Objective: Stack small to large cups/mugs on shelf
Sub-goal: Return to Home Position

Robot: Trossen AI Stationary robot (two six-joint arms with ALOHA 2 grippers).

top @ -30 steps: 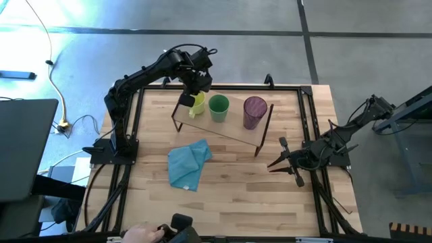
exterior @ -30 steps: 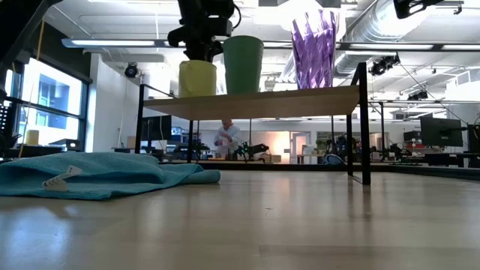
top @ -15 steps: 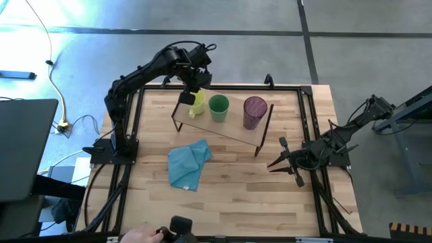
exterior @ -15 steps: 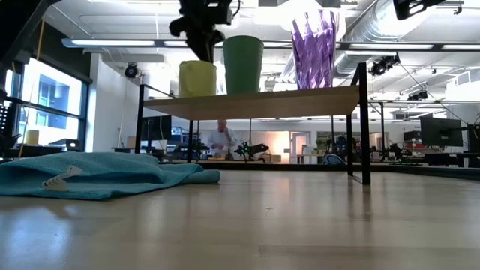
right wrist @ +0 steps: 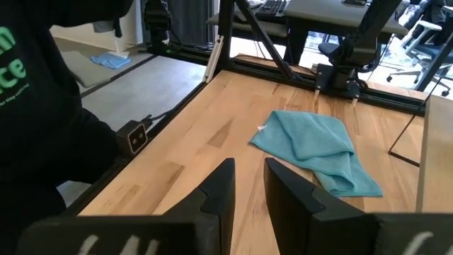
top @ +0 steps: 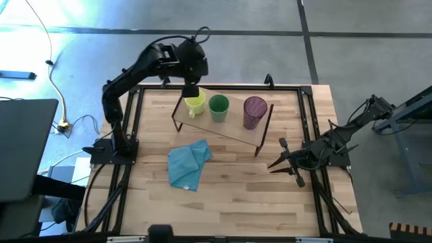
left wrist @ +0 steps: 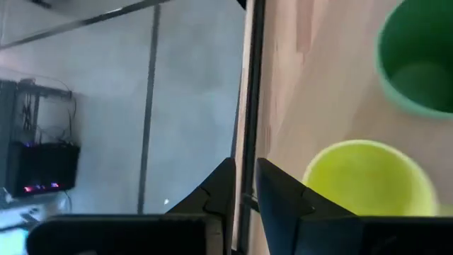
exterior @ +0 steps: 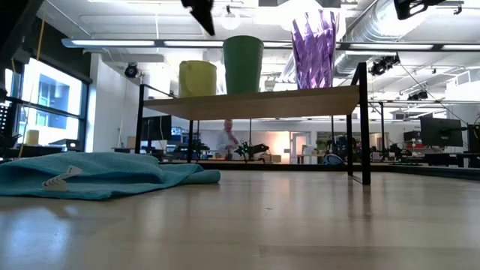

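Three vessels stand in a row, bottoms on the light-wood shelf: the yellow mug at its left end, the green cup in the middle, the purple tumbler at the right. The low view shows the mug, cup and tumbler upright on the board. My left gripper hangs above the mug's far side, clear of it; its fingers stand a narrow gap apart with nothing between. My right gripper waits well above the table at its right, open and empty.
A light blue cloth lies crumpled on the tabletop in front of the shelf's left half. The shelf's dark legs stand on the table. A person in a dark sleeve is at the table's near edge.
My left gripper has risen from the yellow mug's rim, almost out of the top of the low view, and has rolled about its own line. The mug stays upright on the shelf where it was.
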